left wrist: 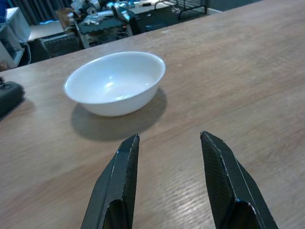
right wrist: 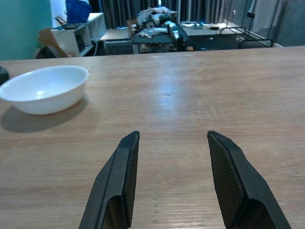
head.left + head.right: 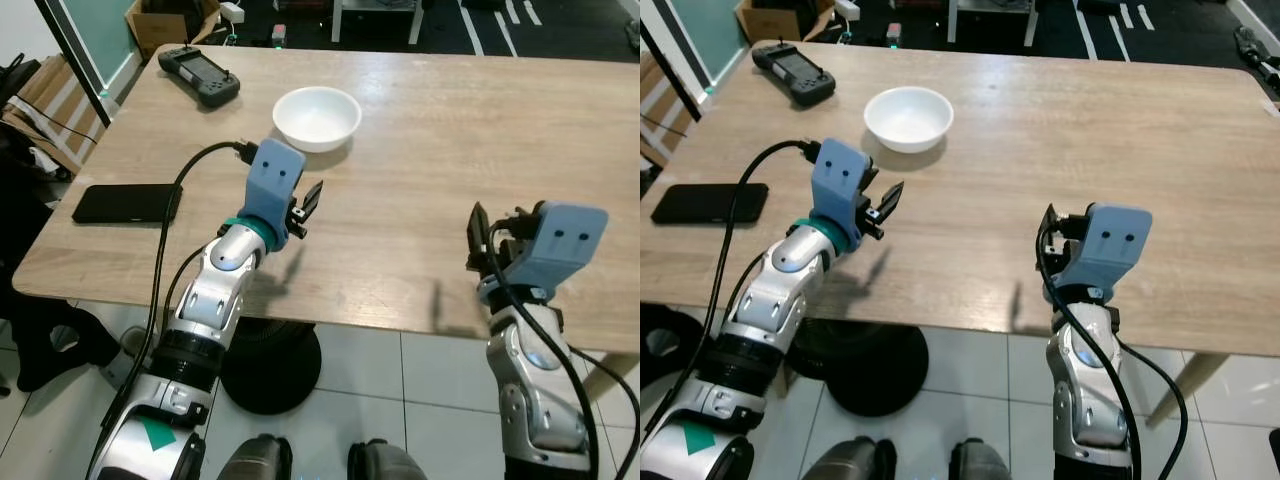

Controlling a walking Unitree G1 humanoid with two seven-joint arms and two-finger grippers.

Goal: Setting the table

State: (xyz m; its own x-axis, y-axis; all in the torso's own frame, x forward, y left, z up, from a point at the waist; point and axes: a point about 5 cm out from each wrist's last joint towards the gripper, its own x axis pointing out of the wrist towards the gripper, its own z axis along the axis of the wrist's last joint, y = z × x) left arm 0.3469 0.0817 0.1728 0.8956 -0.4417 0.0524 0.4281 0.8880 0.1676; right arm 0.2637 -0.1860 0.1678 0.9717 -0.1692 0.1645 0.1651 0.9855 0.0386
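Pale wooden table [image 3: 450, 150] fills most of the scene, with tiled floor under its near edge and cluttered shelving beyond its far side. On it sit a white bowl [image 3: 317, 117], a black handheld controller [image 3: 200, 75] at the far left corner, and a black phone [image 3: 127, 203] by the left edge.

Both silver arms are raised over the near part of the table. The left gripper [image 3: 305, 208] has its jaws spread and holds nothing; the right gripper [image 3: 478, 240] is likewise spread and empty.

The bowl stands upright, ahead of the left jaws and slightly to their left, near but not touching. From the right jaws it is well apart, off to the left.

The left arm looks best placed to take it. A good grasp would likely straddle the rim, one finger inside and one outside, closing gently so the smooth bowl does not slide or tip.
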